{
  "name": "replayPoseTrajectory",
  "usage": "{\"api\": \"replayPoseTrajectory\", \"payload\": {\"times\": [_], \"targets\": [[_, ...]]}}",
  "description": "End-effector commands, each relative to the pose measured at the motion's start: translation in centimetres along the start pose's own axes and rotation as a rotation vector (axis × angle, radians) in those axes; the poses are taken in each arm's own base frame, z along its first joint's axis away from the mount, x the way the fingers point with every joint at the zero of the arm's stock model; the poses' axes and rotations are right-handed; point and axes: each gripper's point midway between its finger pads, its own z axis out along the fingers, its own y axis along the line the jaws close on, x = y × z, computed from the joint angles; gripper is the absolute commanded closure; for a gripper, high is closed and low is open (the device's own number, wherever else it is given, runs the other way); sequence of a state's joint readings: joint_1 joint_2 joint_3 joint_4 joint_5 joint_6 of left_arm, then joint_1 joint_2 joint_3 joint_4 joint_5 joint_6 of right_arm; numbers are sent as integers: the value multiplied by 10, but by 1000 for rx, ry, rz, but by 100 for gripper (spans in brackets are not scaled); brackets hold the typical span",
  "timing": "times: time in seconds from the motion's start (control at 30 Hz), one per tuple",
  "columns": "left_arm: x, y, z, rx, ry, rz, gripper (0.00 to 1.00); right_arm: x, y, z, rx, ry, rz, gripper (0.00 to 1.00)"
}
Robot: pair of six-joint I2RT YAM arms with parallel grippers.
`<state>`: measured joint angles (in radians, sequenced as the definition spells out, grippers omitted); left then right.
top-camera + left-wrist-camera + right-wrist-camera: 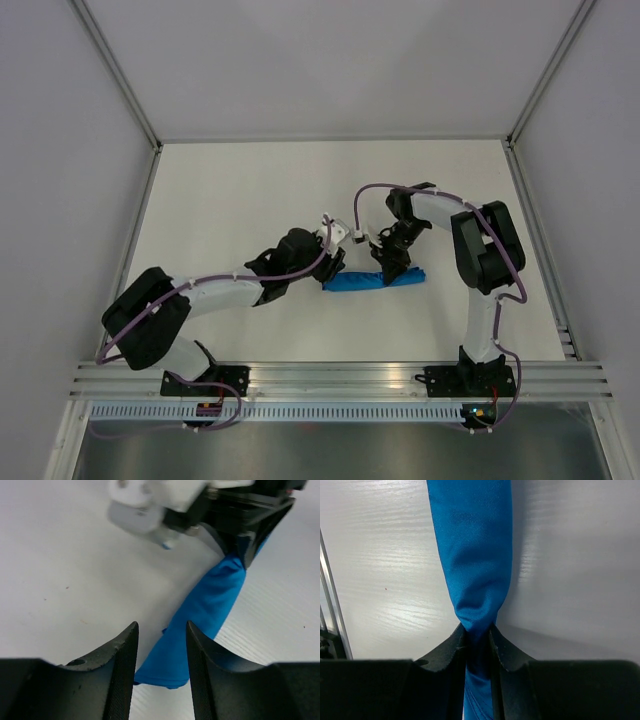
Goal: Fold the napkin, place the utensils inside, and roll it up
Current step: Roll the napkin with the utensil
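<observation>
The blue napkin (372, 280) lies rolled into a narrow bundle on the white table, running left to right. My right gripper (392, 268) is shut on the napkin near its right part; the right wrist view shows the cloth (472, 555) pinched between the jaws. My left gripper (335, 267) is open at the roll's left end; the left wrist view shows that end (172, 662) lying between and beyond my spread fingers (122, 672), not touched. The utensils are hidden; none shows outside the roll.
The white table (250, 200) is walled by pale panels with metal frame posts. An aluminium rail (340, 378) runs along the near edge by the arm bases. The right arm's wrist (235, 510) shows at the top of the left wrist view.
</observation>
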<state>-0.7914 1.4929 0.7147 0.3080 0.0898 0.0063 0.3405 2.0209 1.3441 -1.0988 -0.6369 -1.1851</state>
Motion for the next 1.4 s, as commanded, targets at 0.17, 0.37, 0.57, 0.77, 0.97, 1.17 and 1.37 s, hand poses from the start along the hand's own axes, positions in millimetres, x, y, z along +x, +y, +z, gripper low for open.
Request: {"api": "replayPoseTrajectory", "payload": {"times": [0.17, 0.37, 0.57, 0.77, 0.97, 1.17, 1.37], "targets": [[-18, -53, 14, -20, -44, 372, 51, 15, -11, 11, -77, 43, 7, 73], [-5, -81, 39, 40, 26, 557, 50, 16, -16, 13, -83, 47, 25, 73], [7, -90, 56, 94, 58, 634, 49, 18, -20, 15, -86, 51, 39, 73], [21, -94, 67, 127, 94, 662, 48, 18, -21, 15, -90, 52, 47, 73], [33, -92, 79, 120, 111, 679, 48, 20, -22, 15, -97, 58, 54, 73], [49, -93, 83, 155, 158, 675, 56, 18, -22, 13, -99, 57, 62, 73], [68, -92, 83, 205, 222, 628, 78, 12, -23, 10, -95, 46, 62, 57]]}}
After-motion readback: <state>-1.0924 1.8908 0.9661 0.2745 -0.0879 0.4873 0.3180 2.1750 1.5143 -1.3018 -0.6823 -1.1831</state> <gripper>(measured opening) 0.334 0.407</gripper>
